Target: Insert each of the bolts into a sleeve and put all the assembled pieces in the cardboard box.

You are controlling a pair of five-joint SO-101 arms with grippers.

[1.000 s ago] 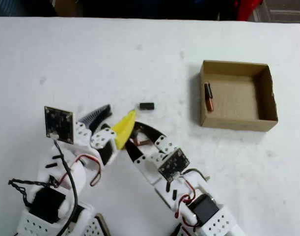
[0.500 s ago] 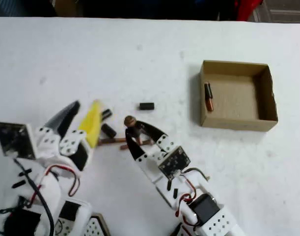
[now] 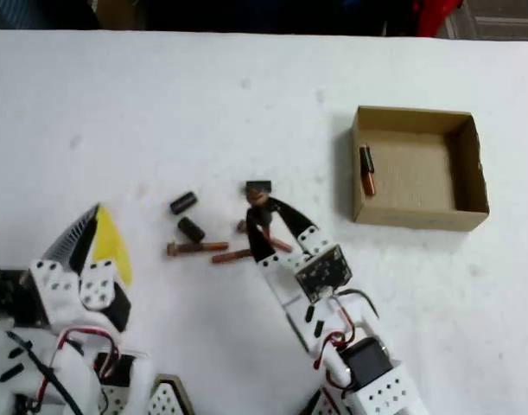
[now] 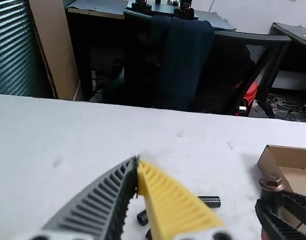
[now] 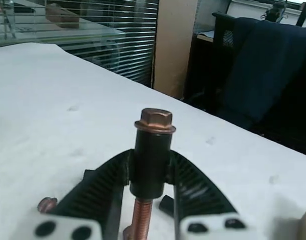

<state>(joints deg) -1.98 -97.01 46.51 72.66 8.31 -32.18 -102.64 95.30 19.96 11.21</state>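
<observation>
The sleeved bolt [image 5: 153,150] is standing upright, pinched in the right gripper [image 5: 150,167] above the table [image 3: 246,104]. The cardboard box [image 3: 412,213] is lying well apart, rightward in the high view, nearer this arm. The left gripper [image 4: 137,166] is resting pressed together.

No legible text, label, number or sign. Cardboard box [image 3: 415,219] walls plain brown, surface [image 3: 160,104] blank white (any marks on circuit board [image 3: 324,270] too small to make out).
</observation>
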